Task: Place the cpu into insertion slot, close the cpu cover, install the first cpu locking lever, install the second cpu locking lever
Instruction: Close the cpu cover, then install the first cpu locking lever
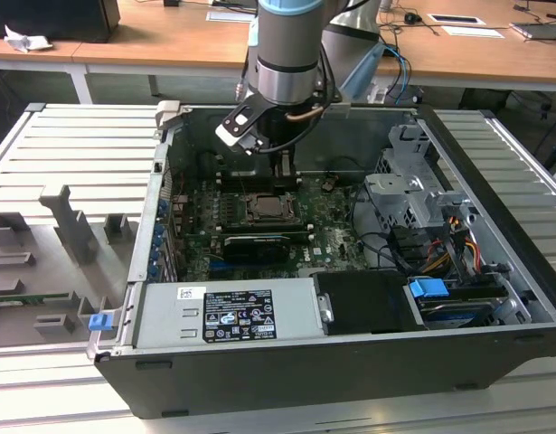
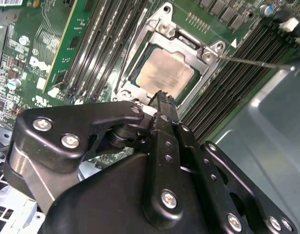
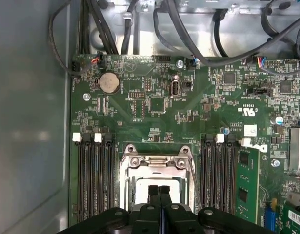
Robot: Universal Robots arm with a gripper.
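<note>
The gripper (image 3: 159, 189) has its two black fingertips (image 3: 153, 191) pressed flat together with nothing between them (no chip, no lever). It hangs just over the near edge of the insertion slot (image 2: 164, 27), and in both wrist views the tips overlap the socket's edge. Whether they actually touch metal I cannot tell.

Directly under the tips, the cpu (image 2: 164, 73) lies inside the slot, pale metal top facing up and sitting square to the rim. That step looks done.

The cpu cover (image 3: 156, 165) appears to lie down around the chip, its window framing the metal top, so the closing step seems done or very nearly so.

One thin wire locking lever (image 2: 257, 63) sticks out from a corner of the socket and over the memory slots (image 3: 93, 175). It looks unlatched, so I judge that the lever work is what remains.

The socket sits midway between the two banks of memory slots on the green circuit board (image 3: 154, 97). In the exterior view the arm (image 1: 287, 45) reaches down into the open computer case (image 1: 259, 371), over the board's far half.
</note>
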